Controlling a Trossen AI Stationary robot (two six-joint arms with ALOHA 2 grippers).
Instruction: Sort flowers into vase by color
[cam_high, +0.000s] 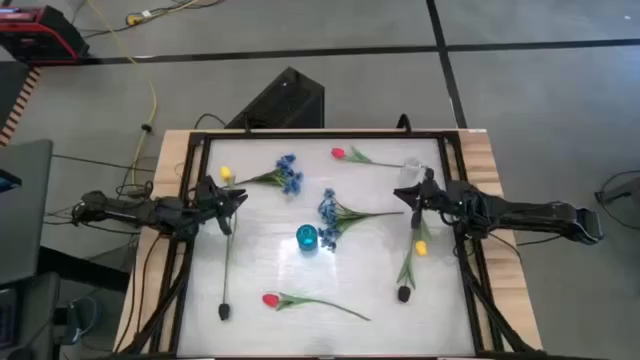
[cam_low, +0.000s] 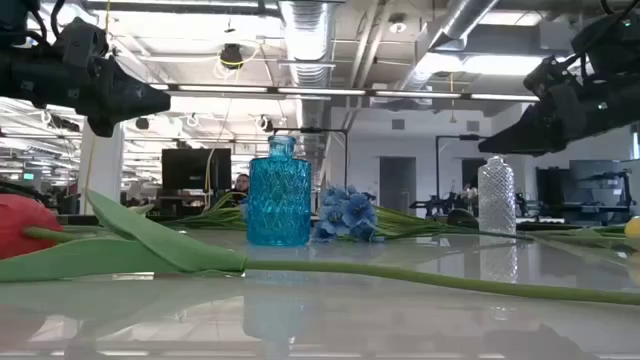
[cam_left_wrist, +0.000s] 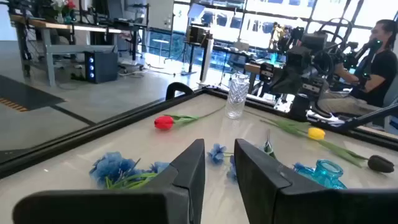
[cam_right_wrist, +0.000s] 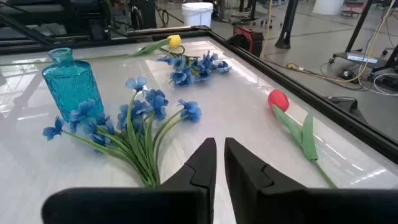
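Centrally on the white glossy tabletop (cam_high: 260, 270): a faceted blue glass vase (cam_high: 306, 237), upright. Just beside it, a blue blossom spray with green stems (cam_high: 330, 215), lying flat. Far-left: a second blue spray (cam_high: 288, 175), with a yellow tulip (cam_high: 226, 174) near it. Far edge: a red tulip with long leaf (cam_high: 338, 153), and a clear faceted glass vase (cam_high: 409, 172). Near edge: a second red tulip (cam_high: 270, 299). Right side: a second yellow tulip (cam_high: 421, 247).

Left gripper (cam_high: 240, 197): raised at the left, fingers (cam_left_wrist: 189, 171) slightly parted, holding nothing.

Right gripper (cam_high: 404, 197): raised at the right, fingers (cam_right_wrist: 204, 163) nearly together, holding nothing.
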